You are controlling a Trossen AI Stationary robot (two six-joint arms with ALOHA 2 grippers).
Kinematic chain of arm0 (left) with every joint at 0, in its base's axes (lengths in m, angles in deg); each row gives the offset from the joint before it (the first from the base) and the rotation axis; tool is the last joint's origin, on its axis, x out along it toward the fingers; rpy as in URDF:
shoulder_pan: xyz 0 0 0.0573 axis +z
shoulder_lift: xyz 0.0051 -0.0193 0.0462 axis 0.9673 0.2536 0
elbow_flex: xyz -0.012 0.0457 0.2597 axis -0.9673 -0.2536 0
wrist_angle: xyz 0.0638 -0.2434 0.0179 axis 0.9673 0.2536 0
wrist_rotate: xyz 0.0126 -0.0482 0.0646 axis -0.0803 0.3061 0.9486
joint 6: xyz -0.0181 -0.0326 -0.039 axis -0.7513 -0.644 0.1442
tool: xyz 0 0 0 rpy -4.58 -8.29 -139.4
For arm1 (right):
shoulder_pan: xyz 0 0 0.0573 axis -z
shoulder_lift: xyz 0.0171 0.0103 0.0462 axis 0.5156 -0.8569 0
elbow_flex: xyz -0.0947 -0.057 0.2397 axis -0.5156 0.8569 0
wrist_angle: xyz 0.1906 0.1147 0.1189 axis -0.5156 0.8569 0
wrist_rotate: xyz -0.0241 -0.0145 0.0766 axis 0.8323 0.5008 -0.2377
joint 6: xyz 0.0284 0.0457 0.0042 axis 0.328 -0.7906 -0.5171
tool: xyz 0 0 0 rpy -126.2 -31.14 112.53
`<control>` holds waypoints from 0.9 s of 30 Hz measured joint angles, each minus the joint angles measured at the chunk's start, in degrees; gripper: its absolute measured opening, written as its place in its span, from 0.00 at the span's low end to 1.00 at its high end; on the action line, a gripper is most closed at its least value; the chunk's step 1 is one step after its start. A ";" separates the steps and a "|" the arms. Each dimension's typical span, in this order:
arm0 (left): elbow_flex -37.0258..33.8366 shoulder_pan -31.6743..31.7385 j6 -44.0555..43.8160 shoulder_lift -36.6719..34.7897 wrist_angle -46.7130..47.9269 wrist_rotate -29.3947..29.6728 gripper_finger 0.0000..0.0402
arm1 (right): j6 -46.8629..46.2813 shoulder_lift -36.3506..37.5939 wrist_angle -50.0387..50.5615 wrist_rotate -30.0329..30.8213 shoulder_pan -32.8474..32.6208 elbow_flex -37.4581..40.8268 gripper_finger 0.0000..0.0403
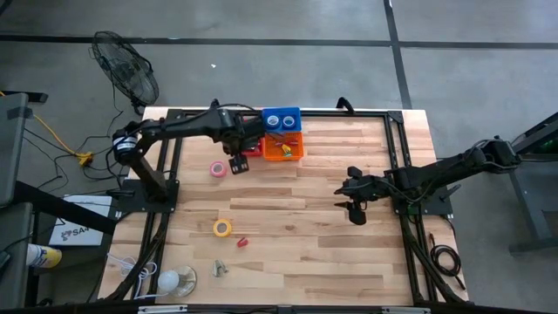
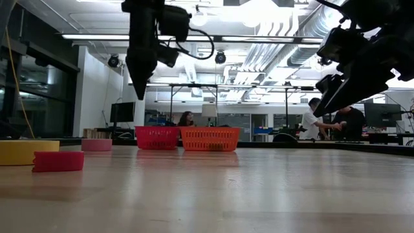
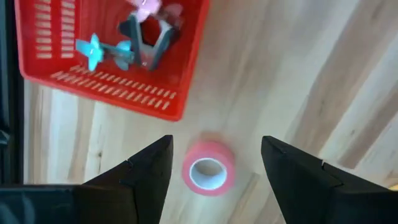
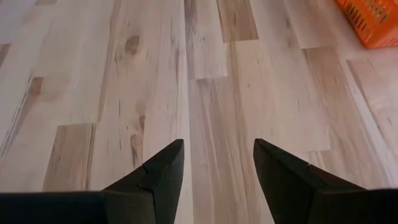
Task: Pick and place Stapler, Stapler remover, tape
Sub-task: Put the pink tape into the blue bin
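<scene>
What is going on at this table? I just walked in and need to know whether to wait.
The left gripper hangs open above the table beside the pink tape roll, which its wrist view shows lying flat between its fingers, near the red basket. That basket already holds a few small items. The right gripper waits open over bare wood toward the middle of the table, holding nothing. A yellow tape roll and a small red item lie nearer the front edge, untouched.

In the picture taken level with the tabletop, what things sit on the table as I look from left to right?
Yellow tape roll → flat red piece → pink tape roll → red slotted plastic basket → orange slotted plastic basket.
</scene>
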 joint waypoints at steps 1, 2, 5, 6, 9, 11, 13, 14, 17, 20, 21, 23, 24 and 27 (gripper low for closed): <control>0.01 -0.63 -0.41 -0.06 0.02 0.01 0.59 | -0.06 0.00 0.27 -0.16 0.00 0.00 0.46; 0.01 -1.15 -0.82 -0.05 0.40 -0.01 0.59 | -0.35 0.00 0.39 -0.42 0.00 0.01 0.46; -0.06 -2.17 -2.04 -0.04 1.11 -0.01 0.59 | -1.14 0.00 0.87 -1.24 0.00 0.00 0.46; -0.38 -2.48 -2.60 -0.04 1.07 0.06 0.59 | -1.45 0.00 1.11 -1.26 0.00 0.00 0.46; -2.69 -2.75 -3.70 -0.92 0.50 0.06 0.59 | -1.72 0.00 1.74 -1.25 0.00 0.00 0.46; -5.15 -2.71 -4.52 -2.49 -1.13 0.01 0.59 | -1.72 0.00 1.84 -1.26 0.00 0.01 0.46; -8.63 -2.63 -5.44 -4.38 -3.23 0.04 0.59 | -1.72 0.00 1.99 -1.24 0.00 0.02 0.46; -10.52 -2.61 -5.91 -5.43 -4.37 0.03 0.59 | -1.69 0.00 2.00 -1.19 0.00 0.01 0.46; -16.04 -2.64 -8.23 -9.09 -8.18 -0.02 0.59 | -1.56 0.00 2.06 -1.13 0.00 0.02 0.46; -21.64 -2.64 -11.30 -12.25 -11.69 -0.40 0.59 | -1.53 0.00 2.08 -1.08 0.00 0.01 0.46; -23.37 -2.64 -12.27 -13.08 -13.06 -0.45 0.59 | -1.52 0.00 2.08 -1.06 0.00 0.00 0.46; -26.76 -2.63 -14.12 -14.69 -15.41 -0.44 0.59 | -1.52 0.00 2.06 -1.06 0.00 0.01 0.46; -28.30 -2.61 -14.90 -15.28 -16.15 -0.35 0.59 | -1.52 0.00 2.06 -1.01 0.00 0.00 0.46; -31.72 -2.61 -17.26 -15.99 -19.59 1.00 0.59 | -1.48 0.00 2.02 -0.63 0.00 0.02 0.46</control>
